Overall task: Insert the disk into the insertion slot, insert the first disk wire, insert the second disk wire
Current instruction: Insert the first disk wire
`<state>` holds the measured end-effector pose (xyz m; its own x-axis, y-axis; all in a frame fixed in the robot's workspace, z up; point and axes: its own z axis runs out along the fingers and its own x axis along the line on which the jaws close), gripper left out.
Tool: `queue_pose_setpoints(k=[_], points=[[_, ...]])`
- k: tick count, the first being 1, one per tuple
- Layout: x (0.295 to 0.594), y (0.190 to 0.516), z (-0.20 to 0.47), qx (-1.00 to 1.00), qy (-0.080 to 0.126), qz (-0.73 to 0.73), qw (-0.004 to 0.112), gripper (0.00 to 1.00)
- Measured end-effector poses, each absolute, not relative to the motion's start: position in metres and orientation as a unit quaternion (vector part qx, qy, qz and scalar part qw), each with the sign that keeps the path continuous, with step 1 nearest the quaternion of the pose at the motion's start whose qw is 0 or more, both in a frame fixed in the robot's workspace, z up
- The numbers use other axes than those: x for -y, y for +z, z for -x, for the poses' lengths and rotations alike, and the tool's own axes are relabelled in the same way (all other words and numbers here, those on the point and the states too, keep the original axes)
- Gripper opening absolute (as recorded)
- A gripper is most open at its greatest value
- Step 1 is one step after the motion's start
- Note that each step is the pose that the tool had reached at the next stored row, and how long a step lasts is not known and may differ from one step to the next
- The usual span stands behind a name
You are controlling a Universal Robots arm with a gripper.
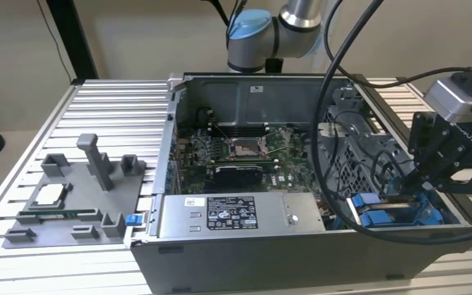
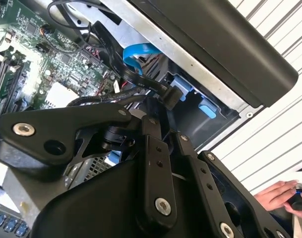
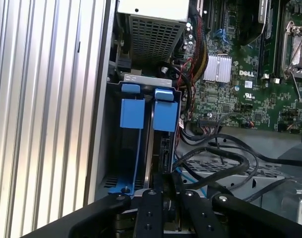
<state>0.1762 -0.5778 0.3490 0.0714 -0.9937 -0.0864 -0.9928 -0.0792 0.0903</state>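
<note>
The insertion slot (image 1: 396, 212) is at the open computer case's front corner on the exterior view's right, and its bright blue tabs (image 3: 141, 114) stand side by side. A bright blue frame sits down inside the slot (image 3: 136, 163). The disk's body is too dark in there to make out. My gripper (image 1: 412, 184) hangs right over this bay. In both wrist views its black fingers (image 3: 151, 208) are close together on the end of a black wire (image 2: 141, 91), whose plug (image 2: 171, 96) pokes out just past the fingertips (image 2: 151, 124). A blue flat cable (image 2: 138, 52) lies behind it.
A grey box with a sticker (image 1: 228, 215) fills the case's front, with the green motherboard (image 1: 244, 153) behind it. Thick black arm cables (image 1: 334, 123) loop over the case. A grey tray of holders (image 1: 64, 203) is at the exterior view's left. A person's hands hold a small dark object by the slatted table's edge.
</note>
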Motion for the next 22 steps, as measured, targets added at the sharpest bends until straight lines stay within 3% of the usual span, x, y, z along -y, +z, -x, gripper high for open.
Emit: queue_pose_setpoints(k=[22], points=[[0.5739, 0.3436, -0.1762, 0.721, -0.063, -0.691, 0.000, 0.00]])
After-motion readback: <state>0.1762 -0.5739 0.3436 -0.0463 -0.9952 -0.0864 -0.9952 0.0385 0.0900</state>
